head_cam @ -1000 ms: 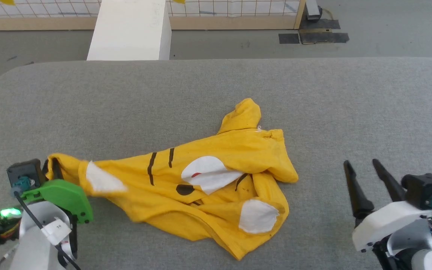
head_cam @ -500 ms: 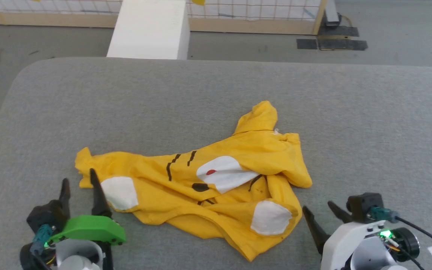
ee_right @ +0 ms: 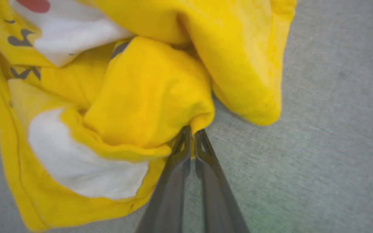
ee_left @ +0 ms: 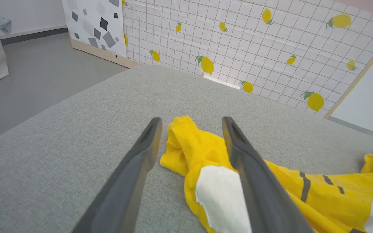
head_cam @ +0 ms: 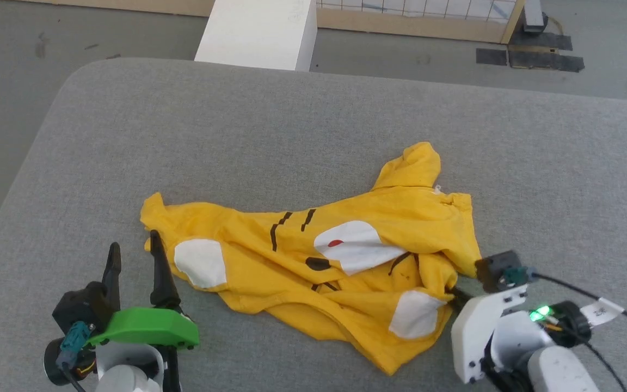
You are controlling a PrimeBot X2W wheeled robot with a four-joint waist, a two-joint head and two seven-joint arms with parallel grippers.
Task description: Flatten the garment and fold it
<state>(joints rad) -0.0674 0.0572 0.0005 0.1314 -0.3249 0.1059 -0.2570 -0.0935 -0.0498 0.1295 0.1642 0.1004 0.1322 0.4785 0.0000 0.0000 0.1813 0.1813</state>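
1. 2 claws are flanking a yellow shirt (head_cam: 400, 218), which is lying crumpled on the gray padded table (head_cam: 313, 125), its face print of white patches, black stripes and a red dot turned up.
2. The left claw (head_cam: 134, 242) is sitting at 8 o'clock of the shirt, its 2 fingers standing well apart and empty. The shirt's bunched corner is lying just beyond its tips.
3. The right claw (ee_right: 193, 130) is sitting at 4 o'clock of the shirt, its fingers pressing together on a fold at the cloth's edge.
4. A white box (head_cam: 259, 32) is standing on the floor past the table at 12 o'clock.
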